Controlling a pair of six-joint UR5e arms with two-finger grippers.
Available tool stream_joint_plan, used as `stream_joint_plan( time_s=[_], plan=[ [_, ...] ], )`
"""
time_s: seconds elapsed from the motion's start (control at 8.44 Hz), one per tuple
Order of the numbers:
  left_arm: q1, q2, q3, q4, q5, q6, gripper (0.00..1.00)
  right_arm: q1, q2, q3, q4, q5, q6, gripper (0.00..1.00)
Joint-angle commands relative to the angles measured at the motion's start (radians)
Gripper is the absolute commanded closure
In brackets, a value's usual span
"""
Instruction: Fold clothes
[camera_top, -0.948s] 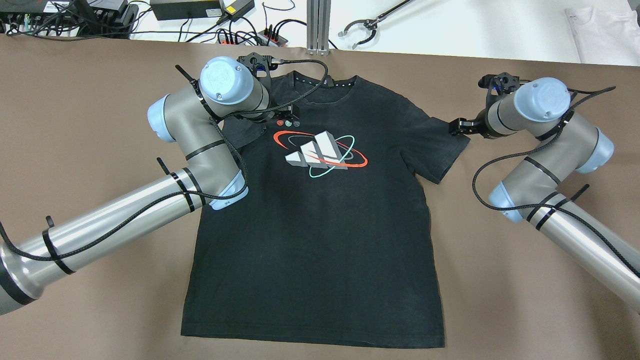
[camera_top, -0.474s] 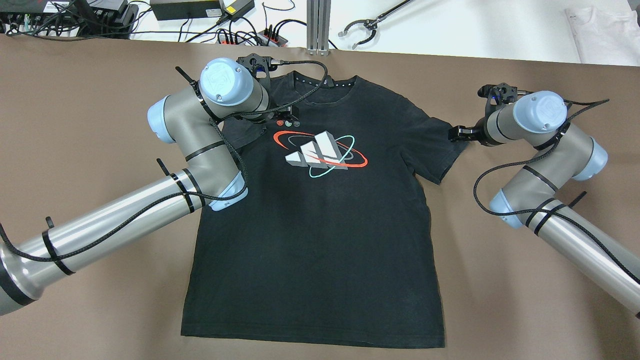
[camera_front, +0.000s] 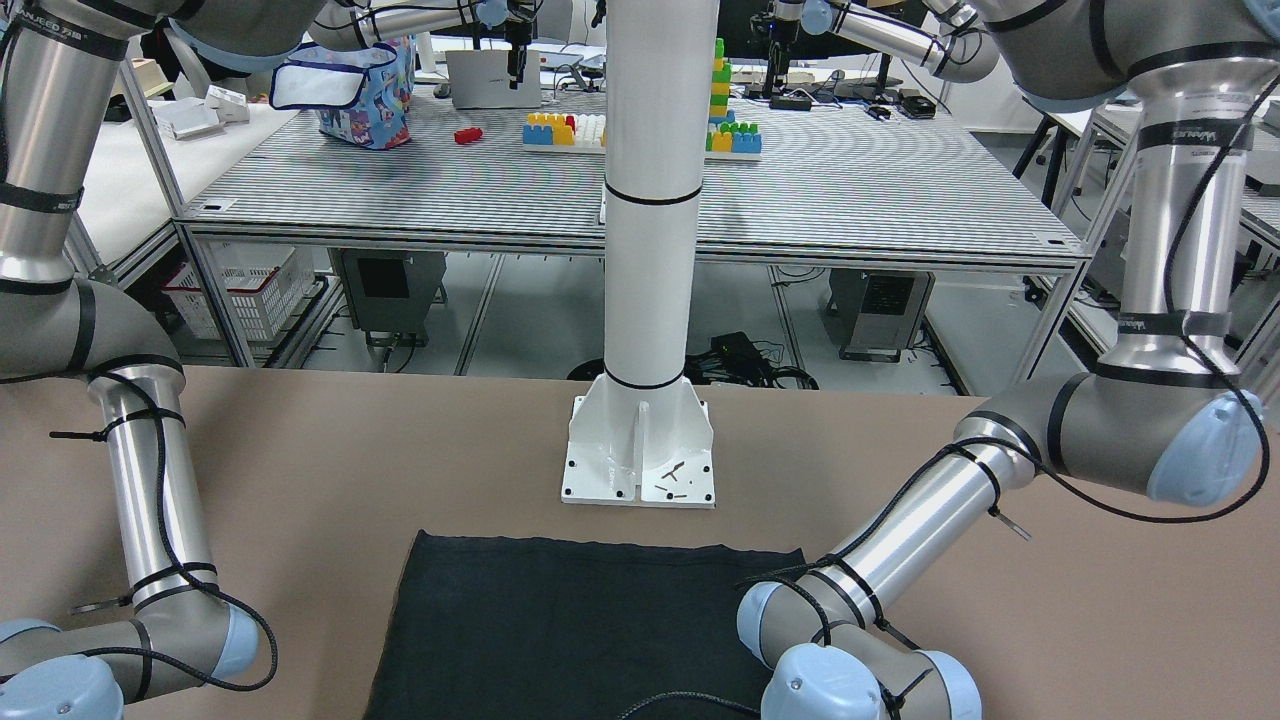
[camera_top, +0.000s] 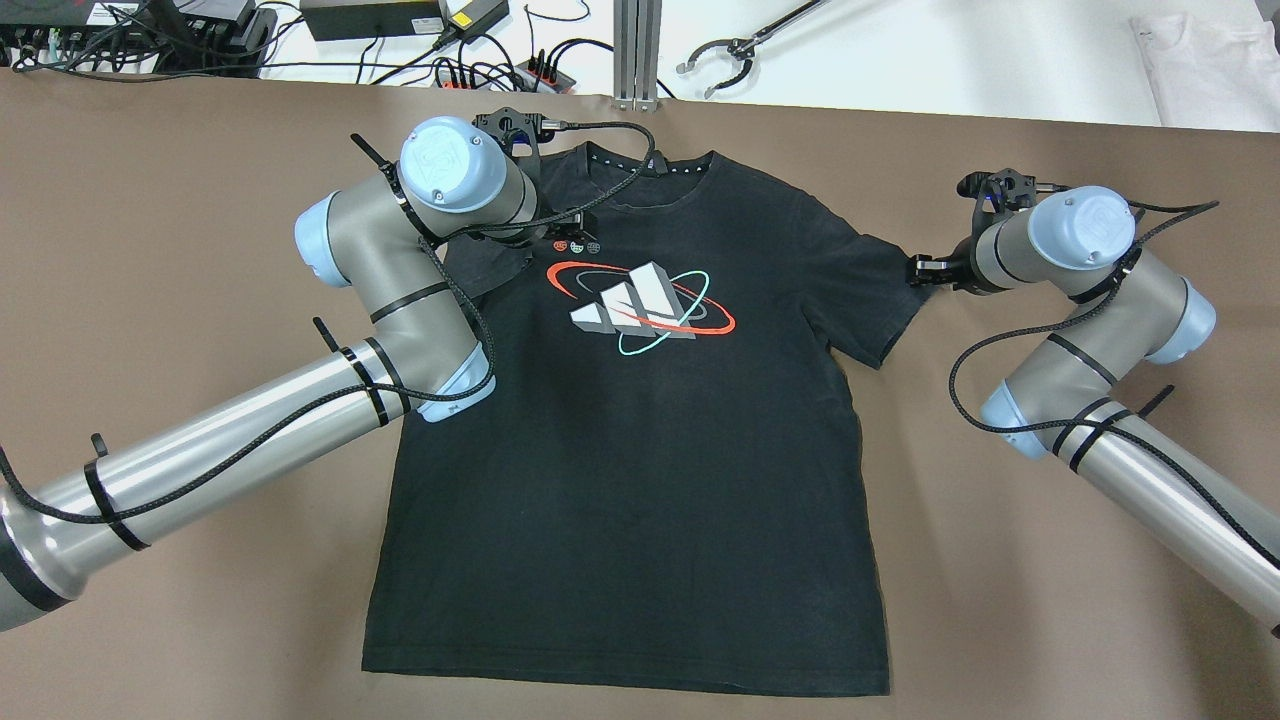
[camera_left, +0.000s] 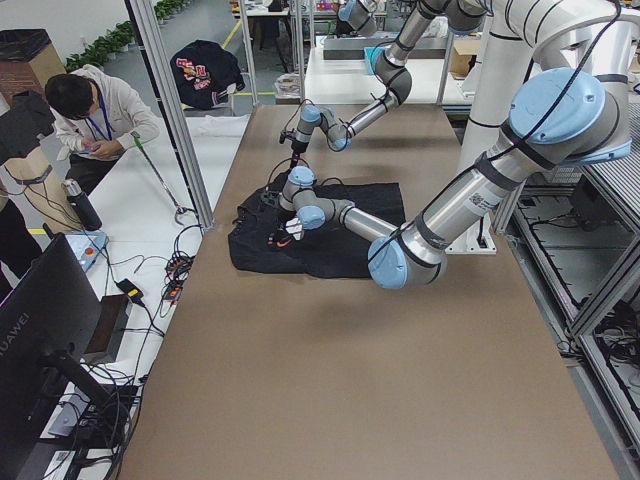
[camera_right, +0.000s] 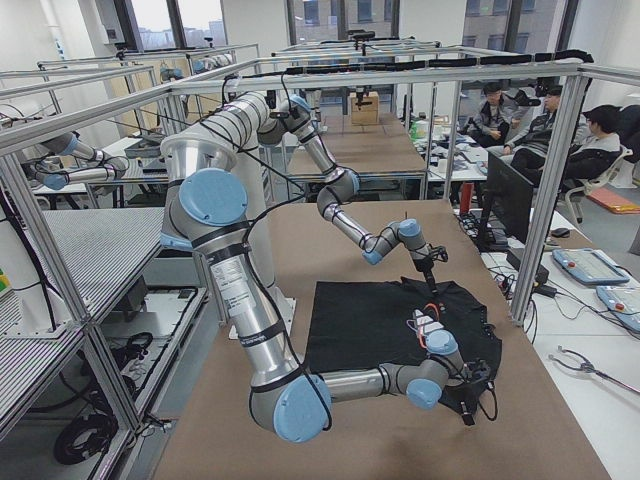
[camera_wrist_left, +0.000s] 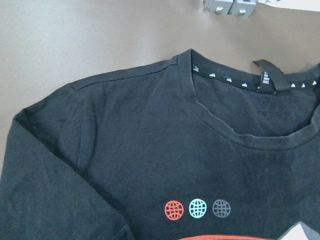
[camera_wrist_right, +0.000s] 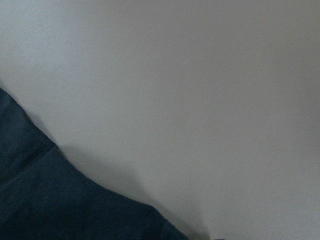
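A black T-shirt (camera_top: 640, 450) with a red, white and teal logo lies flat, front up, on the brown table (camera_top: 1000, 620). Its left sleeve (camera_top: 487, 268) is folded in onto the chest. My left gripper (camera_top: 577, 222) hangs over the shirt beside the collar (camera_wrist_left: 235, 132); its fingers show in no view clearly, so I cannot tell whether it is open. My right gripper (camera_top: 922, 271) is low at the outer edge of the right sleeve (camera_top: 885, 300). The right wrist view shows only that sleeve's hem (camera_wrist_right: 60, 200) and table. I cannot tell its state either.
Cables, power strips and a grabber tool (camera_top: 725, 50) lie on the white bench beyond the table's far edge. A white garment (camera_top: 1200, 50) lies at the far right. The robot's white column base (camera_front: 640, 450) stands behind the shirt's bottom hem (camera_front: 600, 548).
My right gripper has moved down and slightly toward me along the right sleeve's edge. The left arm and the shirt have not moved.
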Motion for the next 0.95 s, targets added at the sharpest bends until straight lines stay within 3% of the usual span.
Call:
stream_joint_plan(
  time_s=[0.0, 0.24, 0.83],
  plan=[
    [0.0, 0.0, 0.002, 0.0, 0.0, 0.003, 0.0, 0.0, 0.0, 0.004, 0.001, -0.005, 0.001, 0.66],
    [0.0, 0.0, 0.002, 0.0, 0.0, 0.003, 0.0, 0.0, 0.0, 0.01, 0.002, -0.006, 0.003, 1.0],
    [-0.003, 0.006, 0.002, -0.003, -0.012, 0.02, 0.0, 0.0, 0.006, 0.108, -0.047, -0.01, 0.051, 1.0]
  ],
)
